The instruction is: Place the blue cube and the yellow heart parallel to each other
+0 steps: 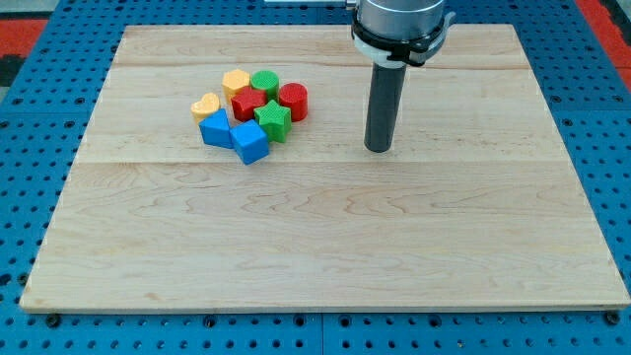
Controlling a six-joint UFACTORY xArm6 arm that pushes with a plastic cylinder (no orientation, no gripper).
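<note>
The blue cube point(249, 142) sits tilted at the cluster's lower edge – the small yellow heart point(205, 106) at its left, near but apart. My tip point(379, 148) rests well to their right on the table point(325, 247), touching nothing; no writing legible

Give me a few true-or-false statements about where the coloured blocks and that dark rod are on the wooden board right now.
1. My tip touches the blue cube. False: it stands apart, toward the view's right of the cluster.
2. The yellow heart sits at the cluster's left edge. True.
3. The green star lies alone near the view's bottom. False: it sits inside the cluster.
4. The red cylinder is the block nearest my tip. True.
</note>
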